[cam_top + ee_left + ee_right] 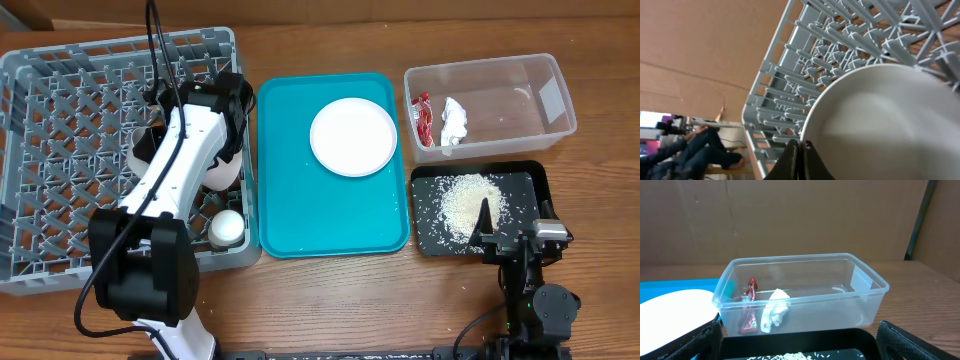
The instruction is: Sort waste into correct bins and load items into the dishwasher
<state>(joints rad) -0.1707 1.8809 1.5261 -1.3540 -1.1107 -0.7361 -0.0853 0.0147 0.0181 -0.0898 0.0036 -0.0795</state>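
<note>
1. The left gripper (800, 159) has its jaws pressed almost together, pinching the rim of a white bowl (880, 125). The bowl fills the space just ahead of the fingertips, with the lattice of the dish rack (840, 30) close behind it.
2. The step in hand looks like seating this bowl in the rack. To do it well, keep the pinch firm until the bowl's far edge bears on the lattice, because a thin glazed rim will likely slip if released early.
3. Open only slightly, then back out along the line of the fingers, so the pads do not drag the rim and tip the bowl.
4. A small white cup (227, 228) sits in the rack behind the wrist, close to the forearm, so lift before swinging away.
5. The white plate (353, 137) lies on the teal tray (290, 200), beyond the rack wall from this hand. It is probably the next load.
6. The right gripper (800, 335) is spread wide and holds nothing, above the black tray (525, 180). Ahead of it, the clear tub (510, 105) holds the red wrapper (422, 118) and the tissue (453, 122) side by side.
</note>
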